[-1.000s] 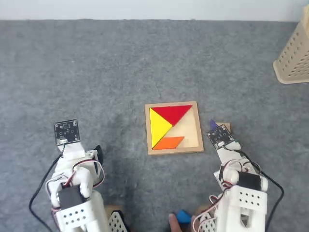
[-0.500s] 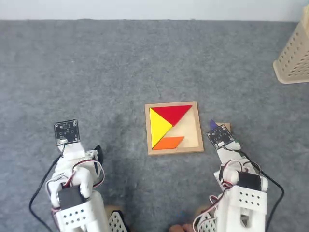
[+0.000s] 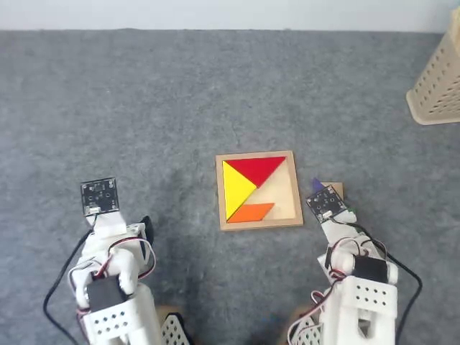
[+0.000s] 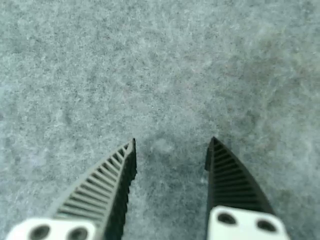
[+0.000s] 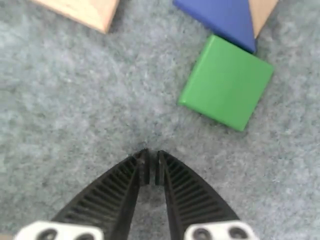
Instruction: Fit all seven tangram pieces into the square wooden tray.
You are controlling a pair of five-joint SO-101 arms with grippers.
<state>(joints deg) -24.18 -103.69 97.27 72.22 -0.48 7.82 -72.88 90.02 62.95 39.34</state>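
Note:
The square wooden tray (image 3: 294, 187) lies mid-table and holds a red triangle (image 3: 255, 169), a yellow triangle (image 3: 236, 188) and an orange parallelogram (image 3: 251, 212). Right of the tray, a purple piece (image 3: 317, 185) and a wooden-coloured piece (image 3: 336, 188) peek out from under the right arm's wrist. In the right wrist view a green square (image 5: 226, 82) and a blue piece (image 5: 223, 17) lie on the carpet ahead of my right gripper (image 5: 150, 159), which is shut and holds nothing. A tray corner (image 5: 85, 11) sits beside them. My left gripper (image 4: 171, 148) hangs open over bare carpet.
A perforated beige basket (image 3: 437, 83) stands at the far right edge. Grey carpet covers the whole table. The left arm's base (image 3: 111, 287) and the right arm's base (image 3: 357, 287) sit at the near edge.
A blue piece and a fingertip at the near edge between the arms have left the view. Both arms have stayed nearly still.

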